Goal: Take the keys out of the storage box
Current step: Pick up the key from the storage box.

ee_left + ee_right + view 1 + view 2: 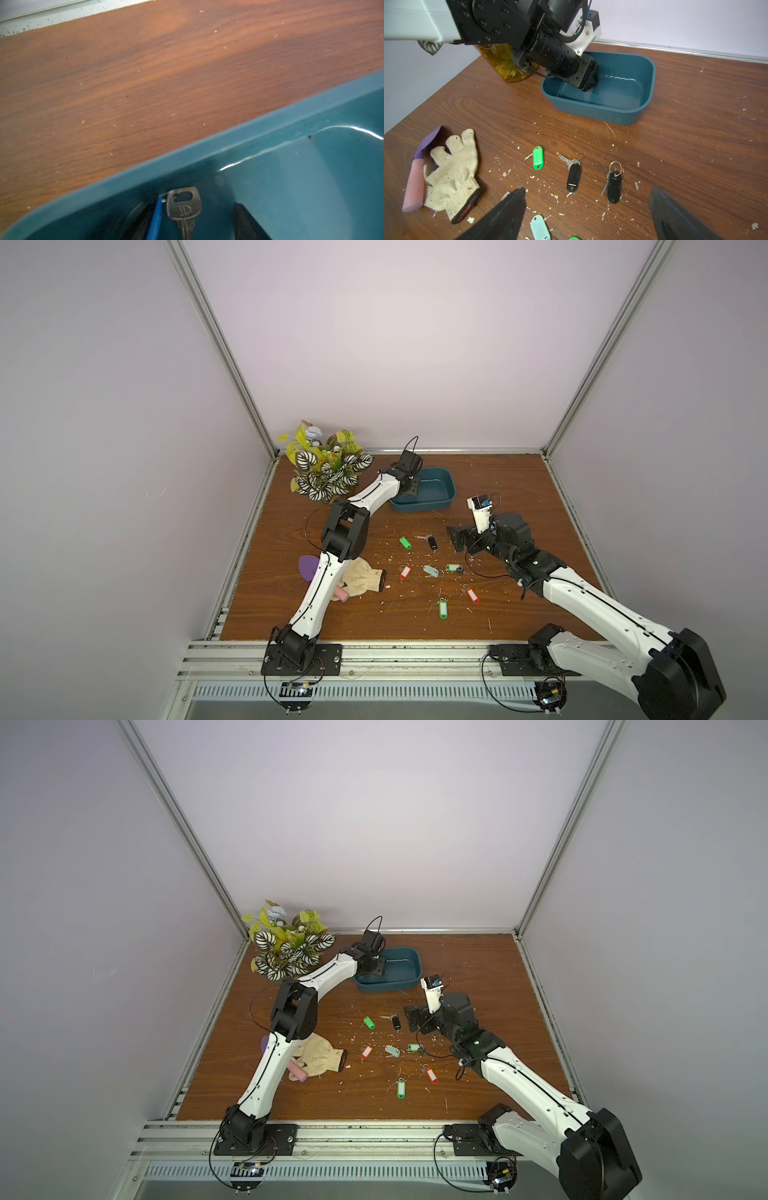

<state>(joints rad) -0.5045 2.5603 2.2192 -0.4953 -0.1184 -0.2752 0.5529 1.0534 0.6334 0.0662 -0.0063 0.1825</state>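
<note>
Overhead, close wrist views share storage box (424,506).

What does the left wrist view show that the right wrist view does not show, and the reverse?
Only the left wrist view: a silver key with a blue tag, inside the storage box. Only the right wrist view: a glove, a green-tagged key and two black-tagged keys on the wooden table. Both: the box, the left hand in it, the table.
</note>
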